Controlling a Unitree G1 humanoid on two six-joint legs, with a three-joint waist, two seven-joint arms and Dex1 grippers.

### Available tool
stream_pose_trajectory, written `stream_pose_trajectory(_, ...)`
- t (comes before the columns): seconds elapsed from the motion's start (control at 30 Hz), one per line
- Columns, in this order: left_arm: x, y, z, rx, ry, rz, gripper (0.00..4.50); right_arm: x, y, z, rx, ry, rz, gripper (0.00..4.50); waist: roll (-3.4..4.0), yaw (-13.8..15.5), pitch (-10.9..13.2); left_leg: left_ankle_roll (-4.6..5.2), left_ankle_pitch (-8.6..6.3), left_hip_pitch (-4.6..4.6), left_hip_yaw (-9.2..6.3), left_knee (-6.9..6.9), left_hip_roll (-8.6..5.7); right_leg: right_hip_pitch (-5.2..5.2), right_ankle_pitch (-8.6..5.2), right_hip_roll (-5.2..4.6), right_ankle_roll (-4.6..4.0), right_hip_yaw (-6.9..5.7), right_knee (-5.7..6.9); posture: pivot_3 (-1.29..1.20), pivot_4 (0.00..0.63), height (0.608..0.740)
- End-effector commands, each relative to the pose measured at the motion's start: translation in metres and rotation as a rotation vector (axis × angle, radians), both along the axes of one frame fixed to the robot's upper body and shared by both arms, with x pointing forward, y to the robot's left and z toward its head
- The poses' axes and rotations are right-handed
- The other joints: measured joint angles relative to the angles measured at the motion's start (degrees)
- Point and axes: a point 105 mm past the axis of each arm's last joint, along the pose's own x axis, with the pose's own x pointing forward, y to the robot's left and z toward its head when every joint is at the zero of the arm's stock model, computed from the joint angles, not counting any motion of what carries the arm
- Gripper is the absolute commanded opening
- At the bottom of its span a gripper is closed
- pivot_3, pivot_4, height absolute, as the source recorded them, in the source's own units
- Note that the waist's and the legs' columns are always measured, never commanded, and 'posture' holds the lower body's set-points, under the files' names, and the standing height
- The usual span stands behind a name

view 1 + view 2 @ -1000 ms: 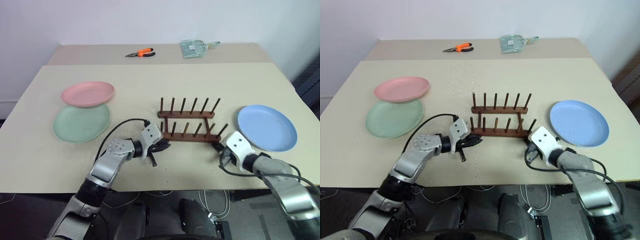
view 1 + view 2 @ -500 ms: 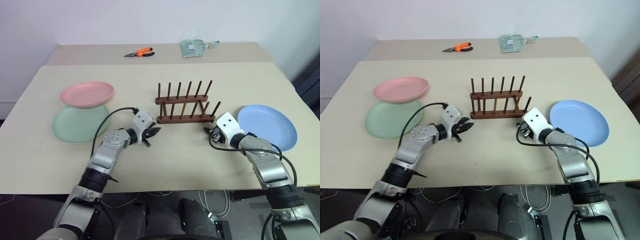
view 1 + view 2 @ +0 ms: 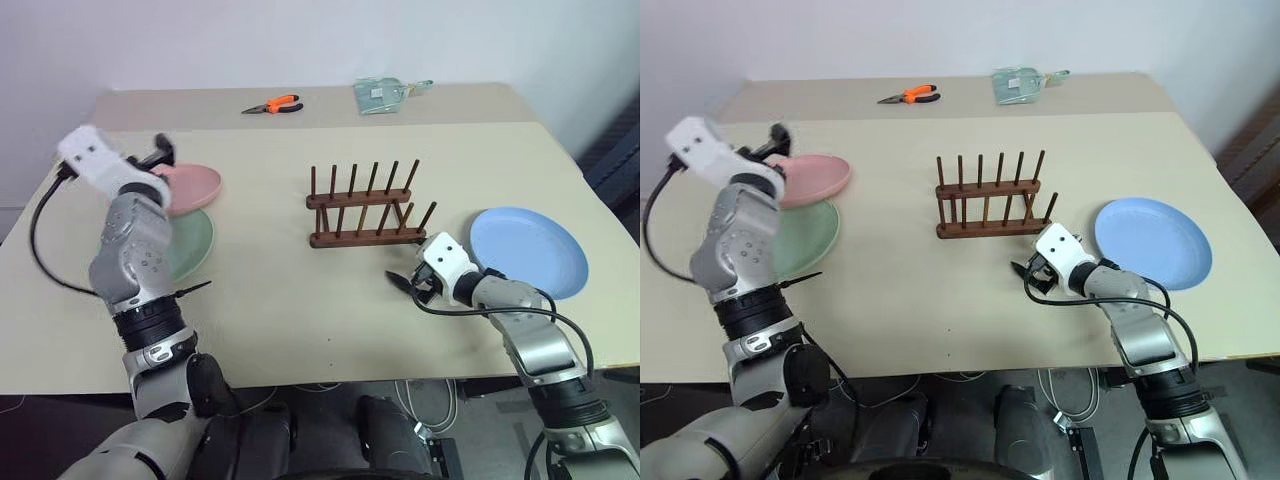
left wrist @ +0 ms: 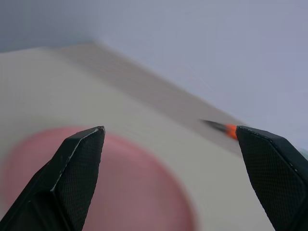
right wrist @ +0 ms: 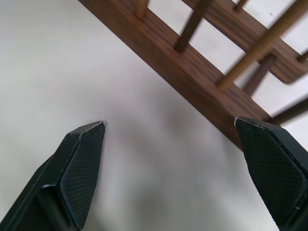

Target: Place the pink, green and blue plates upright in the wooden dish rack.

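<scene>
The pink plate (image 3: 192, 188) lies at the left of the table, its near edge overlapping the green plate (image 3: 190, 245). My left gripper (image 3: 158, 152) hangs open above the pink plate's far left edge, and the plate (image 4: 125, 187) shows below its fingers in the left wrist view. The wooden dish rack (image 3: 365, 205) stands empty at the table's middle. The blue plate (image 3: 528, 252) lies flat to its right. My right gripper (image 3: 408, 284) is open just in front of the rack's right end, low over the table, with the rack's rail (image 5: 192, 72) beyond its fingers.
Orange-handled pliers (image 3: 275, 104) and a clear packet (image 3: 385, 95) lie on the far table behind a seam. Bare tabletop (image 3: 300, 300) stretches in front of the rack. The table's right edge runs close to the blue plate.
Both grippers, shut at the rack's two ends a second ago, have opened. The rack now stands slightly farther back. My left arm swung up and left to the pink plate; the right barely moved.
</scene>
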Motion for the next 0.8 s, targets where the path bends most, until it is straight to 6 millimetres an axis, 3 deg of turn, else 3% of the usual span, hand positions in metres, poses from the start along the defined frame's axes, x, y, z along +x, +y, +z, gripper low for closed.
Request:
stream_pose_trajectory(0.03, -0.023, 0.02, 0.005, -0.082, -0.015, 0.134, 4.46, 0.004, 0.007, 0.003, -0.005, -0.022, 0.039, 4.41, -0.13, 0.13, -0.01, 0.0, 0.0, -0.01, 0.0, 0.01, -0.01, 0.01, 0.0, 0.0, 0.0, 0.0, -0.01, 0.0, 0.15, 0.74)
stream_pose_trajectory(0.13, -0.027, 0.022, -0.017, -0.194, 0.04, 0.125, 4.46, 0.007, 0.011, 0.007, -0.005, -0.036, 0.059, 4.41, -0.17, 0.35, -0.04, -0.01, 0.0, -0.01, -0.01, 0.03, -0.03, 0.05, 0.01, -0.01, 0.0, -0.01, -0.02, 0.0, 0.15, 0.74)
stream_pose_trajectory(0.2, -0.018, 0.016, -0.038, -0.33, 0.079, 0.042, 4.46, 0.008, 0.013, 0.011, -0.001, -0.056, 0.066, 4.41, -0.17, 0.48, -0.04, -0.02, 0.01, -0.01, -0.01, 0.03, -0.05, 0.05, 0.01, -0.02, 0.0, -0.01, -0.01, 0.0, 0.15, 0.74)
stream_pose_trajectory(0.37, 0.001, 0.015, -0.054, -0.533, 0.084, -0.03, 4.46, 0.011, 0.01, 0.021, 0.014, -0.1, 0.042, 4.41, -0.26, 0.39, 0.02, -0.04, 0.02, -0.02, -0.03, 0.04, -0.05, 0.03, 0.01, -0.02, 0.0, -0.03, 0.01, 0.0, 0.15, 0.74)
stream_pose_trajectory(0.5, 0.016, 0.007, -0.047, -0.531, 0.068, -0.107, 3.23, 0.008, 0.004, 0.026, 0.015, -0.113, 0.02, 4.41, -0.28, 0.22, 0.03, -0.06, 0.03, -0.03, -0.02, 0.02, -0.06, 0.01, 0.01, -0.02, 0.0, -0.02, 0.0, 0.0, 0.15, 0.74)
stream_pose_trajectory(0.6, 0.025, -0.004, -0.035, -0.499, 0.033, -0.181, 1.65, 0.002, -0.004, 0.03, 0.026, -0.107, -0.004, 4.5, -0.28, 0.29, 0.03, -0.06, 0.03, -0.04, -0.02, 0.01, -0.06, -0.01, 0.01, -0.02, -0.01, -0.02, 0.0, 0.0, 0.15, 0.74)
stream_pose_trajectory(0.7, 0.029, -0.029, -0.007, -0.37, -0.047, -0.325, 0.18, -0.008, -0.01, 0.045, 0.0, -0.13, 0.018, 4.5, -0.29, 0.6, 0.05, -0.06, 0.03, -0.06, -0.01, 0.03, -0.07, 0.0, 0.01, -0.03, -0.01, -0.02, -0.02, 0.0, 0.15, 0.74)
stream_pose_trajectory(0.8, 0.027, -0.061, 0.021, -0.216, -0.122, -0.47, 0.08, -0.018, -0.002, 0.075, -0.013, -0.225, 0.091, 4.5, -0.36, 0.91, 0.09, -0.06, 0.03, -0.09, 0.01, 0.04, -0.08, -0.02, 0.02, -0.04, -0.01, -0.01, -0.02, 0.0, 0.15, 0.74)
